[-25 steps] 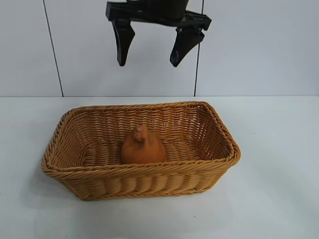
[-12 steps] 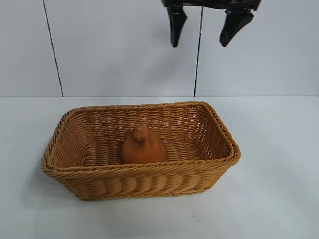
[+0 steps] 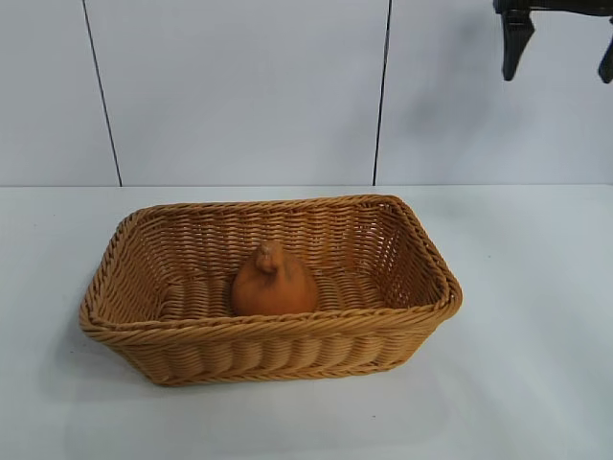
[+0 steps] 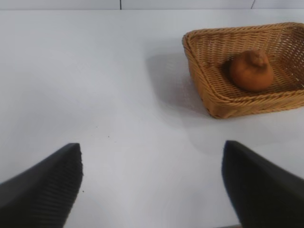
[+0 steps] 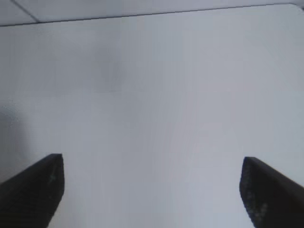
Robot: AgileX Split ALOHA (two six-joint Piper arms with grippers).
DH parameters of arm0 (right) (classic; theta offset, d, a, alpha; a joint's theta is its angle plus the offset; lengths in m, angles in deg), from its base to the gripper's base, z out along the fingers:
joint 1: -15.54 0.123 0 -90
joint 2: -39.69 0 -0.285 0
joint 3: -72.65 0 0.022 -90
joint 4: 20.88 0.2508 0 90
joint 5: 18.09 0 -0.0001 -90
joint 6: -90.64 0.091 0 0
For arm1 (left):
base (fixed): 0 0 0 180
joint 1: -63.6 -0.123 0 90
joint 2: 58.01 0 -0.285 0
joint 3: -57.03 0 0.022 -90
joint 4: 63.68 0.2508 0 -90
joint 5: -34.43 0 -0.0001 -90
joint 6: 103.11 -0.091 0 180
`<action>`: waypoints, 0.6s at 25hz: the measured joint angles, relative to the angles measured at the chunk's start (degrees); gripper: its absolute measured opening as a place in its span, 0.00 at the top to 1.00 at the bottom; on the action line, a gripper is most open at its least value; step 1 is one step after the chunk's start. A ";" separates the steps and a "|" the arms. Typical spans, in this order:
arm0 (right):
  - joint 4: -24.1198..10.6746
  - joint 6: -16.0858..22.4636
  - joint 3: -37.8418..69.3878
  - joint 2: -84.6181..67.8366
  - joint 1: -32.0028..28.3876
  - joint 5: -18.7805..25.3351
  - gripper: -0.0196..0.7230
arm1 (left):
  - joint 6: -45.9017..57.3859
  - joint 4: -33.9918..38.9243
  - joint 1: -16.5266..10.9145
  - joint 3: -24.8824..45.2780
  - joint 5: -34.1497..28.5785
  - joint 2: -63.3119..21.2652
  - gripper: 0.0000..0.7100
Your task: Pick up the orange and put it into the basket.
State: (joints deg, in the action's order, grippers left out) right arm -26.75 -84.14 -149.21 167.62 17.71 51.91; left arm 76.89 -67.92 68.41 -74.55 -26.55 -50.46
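The right gripper (image 3: 560, 56), wide and empty, hangs high before the white panelled wall (image 3: 239, 96); the left gripper (image 4: 152, 183) gapes above the white worktop (image 3: 536, 287). The orange (image 3: 274, 284) sits knob-up inside the basket (image 3: 421, 254), whose long axis runs sideways.

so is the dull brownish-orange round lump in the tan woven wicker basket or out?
In. The orange sits on the floor of the basket, knob up, walls around it, no gripper touching.

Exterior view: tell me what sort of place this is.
Most likely a robot test bench or lab, not a home. A bare white table stands against plain white wall panels, set with only a wicker basket holding an orange, with a black robot hand overhead.
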 joint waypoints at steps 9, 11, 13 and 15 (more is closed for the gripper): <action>3.20 -1.09 3.45 -0.62 -1.59 -0.03 0.04 | 0.00 0.00 0.00 0.00 0.00 0.00 0.19; 3.93 -2.26 7.46 -1.92 -1.46 -0.11 0.04 | 0.00 0.00 0.00 0.00 0.00 0.00 0.19; 4.64 -3.65 12.73 -3.85 -0.94 -0.11 0.04 | 0.00 0.00 0.00 0.00 0.00 0.00 0.19; 5.39 -4.39 19.13 -6.44 -0.17 -0.16 0.04 | 0.00 0.00 0.00 0.00 0.00 0.00 0.19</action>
State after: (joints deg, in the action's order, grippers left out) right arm -21.36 -88.52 -130.08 161.18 17.54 51.75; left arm 76.89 -67.92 68.41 -74.55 -26.55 -50.46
